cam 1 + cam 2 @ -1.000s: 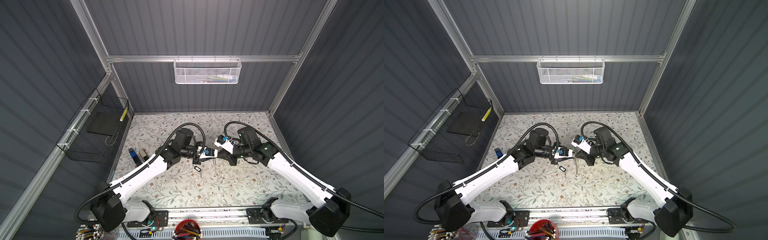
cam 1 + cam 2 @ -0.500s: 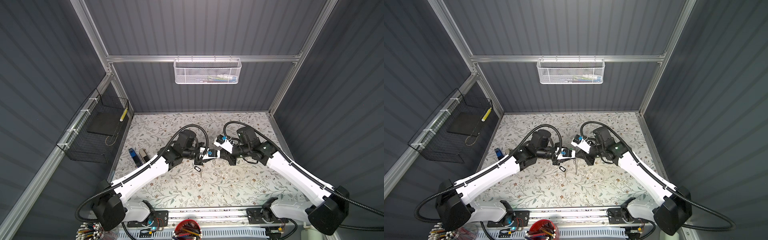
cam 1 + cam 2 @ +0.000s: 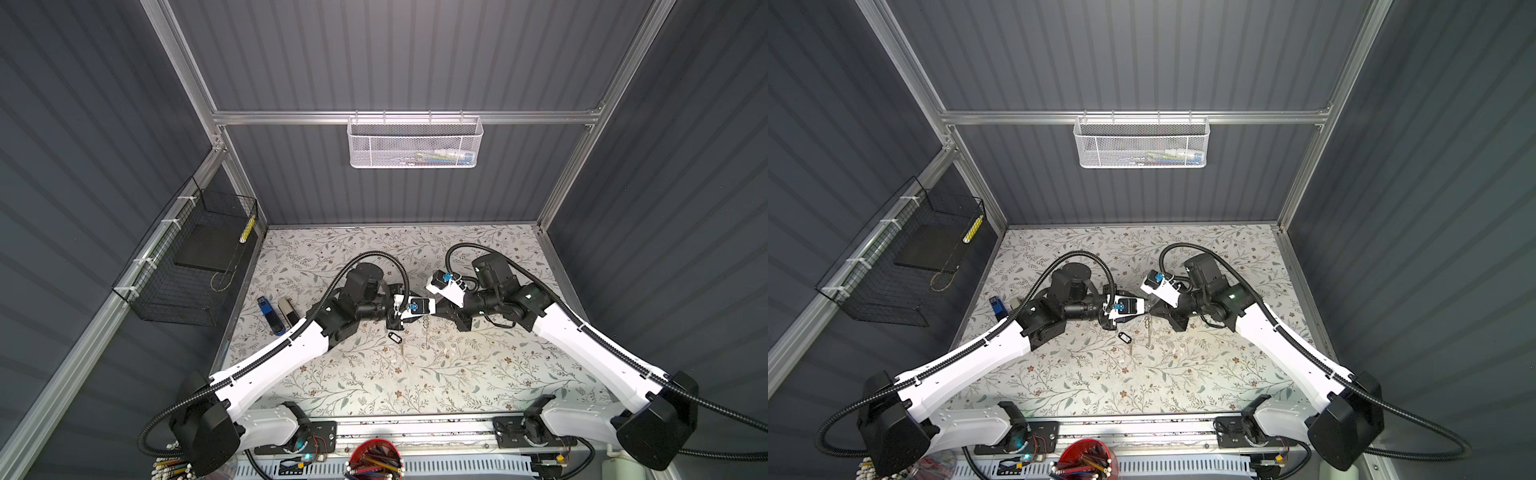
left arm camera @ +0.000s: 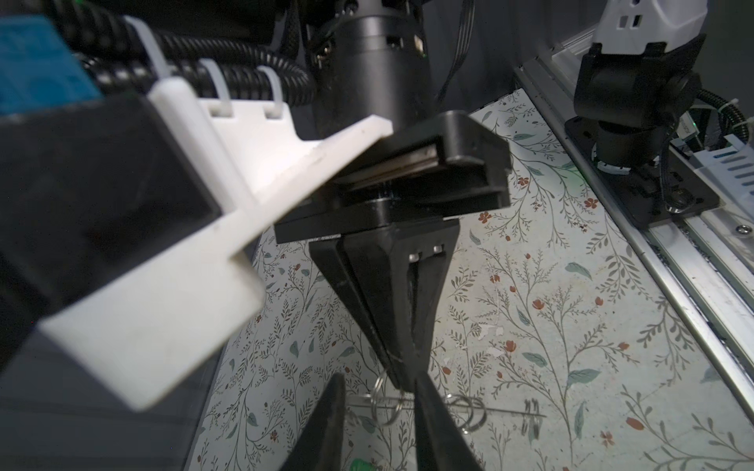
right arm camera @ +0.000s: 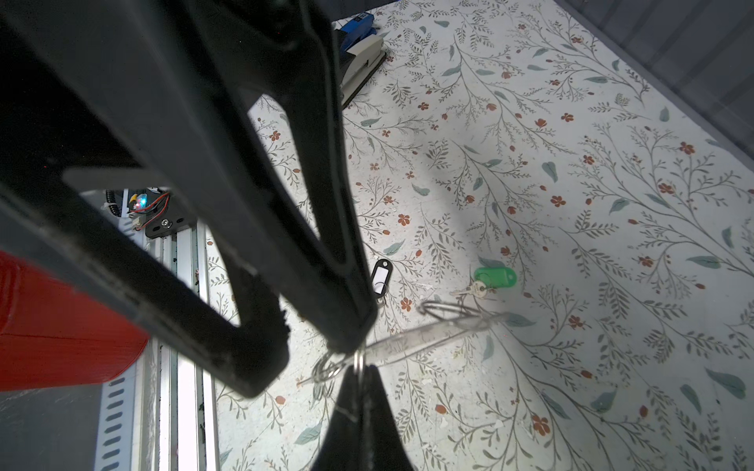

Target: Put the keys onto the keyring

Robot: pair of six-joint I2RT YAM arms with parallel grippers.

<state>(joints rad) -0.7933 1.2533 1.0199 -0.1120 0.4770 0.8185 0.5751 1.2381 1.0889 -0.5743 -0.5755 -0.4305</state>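
Two to find flat on the floral table (image 5: pixel 571 122): green-tag key (image 5: pixel 491 278) and black-rimmed-tag key (image 5: pixel 381 277), close together, neither hooked to the keyring (image 5: pixel 428 336). Can see that keyring held out over the table, pinched hard by a metal loop (image 5: pixel 358 361) in the right gripper (image 5: pixel 359 373). Also spotted the left gripper (image 4: pixel 378 385) crowding the same end, jaws apart, clamped on nothing afaict.
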